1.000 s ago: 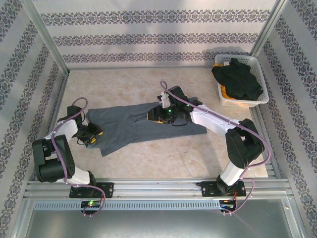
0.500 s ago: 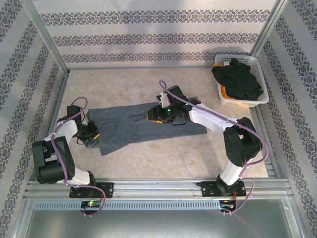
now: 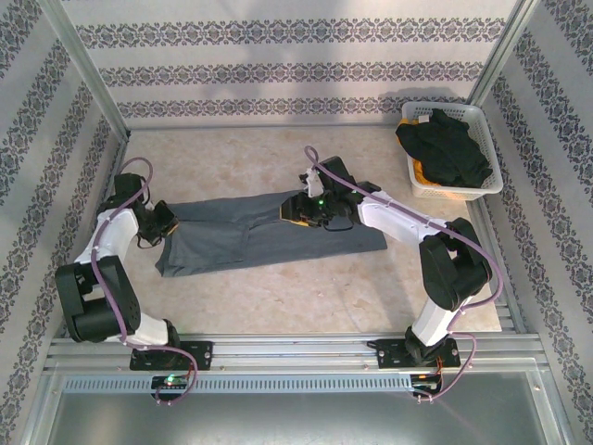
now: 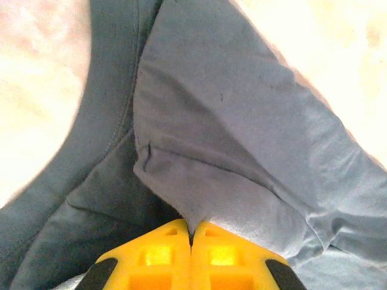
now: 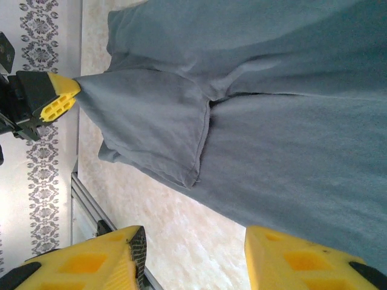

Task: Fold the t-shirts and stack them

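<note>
Top external view has the marbled worktop (image 3: 278,297) with the slate blue-grey t-shirt (image 3: 241,236) spread across its middle, lying left to right. The right arm (image 3: 408,227) rises from its base, bends at a raised elbow and stretches its forearm leftward, low over the shirt's right half. The left arm (image 3: 107,246) folds up from its base and curls in to the shirt's left edge. A white basket (image 3: 482,116) in the far right corner holds the black t-shirt (image 3: 445,148), draped over the orange-yellow t-shirt (image 3: 422,174). The left claw (image 4: 192,232) is pressed together, pinching a fold of the blue-grey cloth that rises to a small peak. The right claw (image 5: 195,248) stands spread above the shirt's middle, with nothing between its fingers.
</note>
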Controlling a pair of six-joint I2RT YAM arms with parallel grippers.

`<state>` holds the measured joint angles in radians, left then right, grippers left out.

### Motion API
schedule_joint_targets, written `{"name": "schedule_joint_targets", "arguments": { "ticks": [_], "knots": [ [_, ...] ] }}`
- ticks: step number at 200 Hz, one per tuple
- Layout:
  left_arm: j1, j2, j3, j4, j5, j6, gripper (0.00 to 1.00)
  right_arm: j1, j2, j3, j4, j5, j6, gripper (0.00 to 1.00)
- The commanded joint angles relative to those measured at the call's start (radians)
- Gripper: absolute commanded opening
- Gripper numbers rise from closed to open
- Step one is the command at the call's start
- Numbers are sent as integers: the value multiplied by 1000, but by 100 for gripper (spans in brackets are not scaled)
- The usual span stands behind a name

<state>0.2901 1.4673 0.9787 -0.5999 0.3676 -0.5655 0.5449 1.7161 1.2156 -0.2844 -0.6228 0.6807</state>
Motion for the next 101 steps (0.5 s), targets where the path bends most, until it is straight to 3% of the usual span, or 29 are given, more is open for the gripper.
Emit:
{"name": "schedule_joint_targets", "arguments": {
  "ticks": [1,60,85,101],
  "knots": [
    [4,59,61,-43,-55,0,0,-12,-7,11,-7,-17,2,48],
    [4,227,107,35,-155,26,4,-56,-61,-47,-35,61,7,46],
    [-2,234,132,35,-216,-15,34,-121,-91,-86,-68,152,26,41],
    [-29,135,114,6,-333,-59,50,-179,-78,-100,-71,164,36,35]
  ]
}}
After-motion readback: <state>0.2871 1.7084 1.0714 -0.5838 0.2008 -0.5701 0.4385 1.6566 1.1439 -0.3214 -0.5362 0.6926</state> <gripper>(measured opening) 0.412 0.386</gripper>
